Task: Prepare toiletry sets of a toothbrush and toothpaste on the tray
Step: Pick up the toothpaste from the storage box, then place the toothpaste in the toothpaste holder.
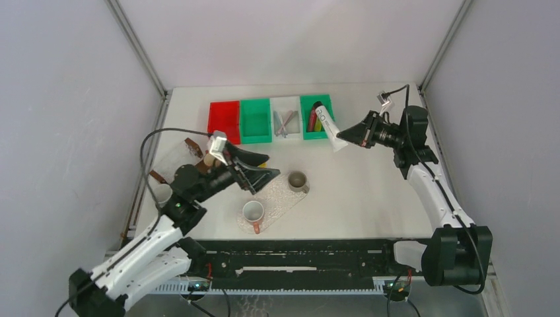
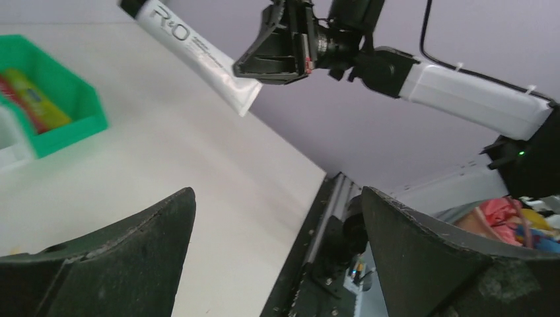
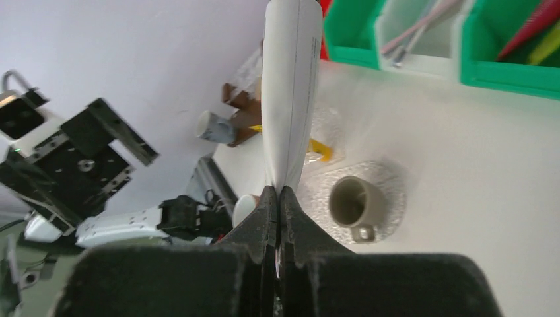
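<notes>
My right gripper [image 1: 343, 137] is shut on the flat crimped end of a white toothpaste tube [image 1: 328, 125]. It holds the tube in the air in front of the right green bin [image 1: 315, 99]. The wrist view shows the tube [image 3: 290, 92] rising from the closed jaws of the right gripper [image 3: 279, 193]. My left gripper [image 1: 261, 176] hangs open and empty over the clear textured tray [image 1: 280, 198], and in its own view the left gripper [image 2: 277, 191] has nothing between its fingers. Pale toothbrushes [image 1: 284, 123] lie in the white bin. A yellow tube [image 3: 319, 148] lies near the tray's far end.
Red [image 1: 224, 121], green [image 1: 255, 120] and white [image 1: 285, 105] bins line the back. More tubes [image 3: 535, 26] lie in the right green bin. A grey-beige cup [image 1: 297, 180] and a white cup [image 1: 253, 211] stand on the tray. Brown pieces [image 1: 193, 146] sit at the left.
</notes>
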`<action>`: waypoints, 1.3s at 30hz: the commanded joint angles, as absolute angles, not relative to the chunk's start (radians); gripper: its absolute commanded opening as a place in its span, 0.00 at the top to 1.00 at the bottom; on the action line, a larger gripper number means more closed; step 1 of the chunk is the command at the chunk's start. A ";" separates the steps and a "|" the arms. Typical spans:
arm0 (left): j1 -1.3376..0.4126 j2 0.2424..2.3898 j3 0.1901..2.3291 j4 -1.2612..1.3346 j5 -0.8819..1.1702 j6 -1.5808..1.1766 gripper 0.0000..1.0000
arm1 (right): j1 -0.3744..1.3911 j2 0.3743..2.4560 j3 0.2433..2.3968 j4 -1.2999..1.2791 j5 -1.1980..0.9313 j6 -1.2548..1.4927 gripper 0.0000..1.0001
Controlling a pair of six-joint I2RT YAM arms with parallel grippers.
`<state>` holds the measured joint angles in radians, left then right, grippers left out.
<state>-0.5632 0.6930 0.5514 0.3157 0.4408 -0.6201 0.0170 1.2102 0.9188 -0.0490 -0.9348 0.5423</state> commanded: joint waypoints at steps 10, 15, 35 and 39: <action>-0.741 1.230 0.773 0.883 0.303 -0.902 0.05 | 0.019 1.101 0.855 0.346 -1.151 0.792 1.00; -0.764 1.349 0.849 0.947 0.305 -0.912 0.07 | 0.026 1.091 0.850 0.363 -1.160 0.806 1.00; -0.772 1.575 0.982 1.064 0.412 -1.020 0.91 | 0.084 1.108 0.850 0.339 -1.164 0.759 1.00; -0.765 1.549 0.963 1.043 0.433 -0.979 1.00 | 0.089 1.106 0.850 0.313 -1.178 0.688 0.98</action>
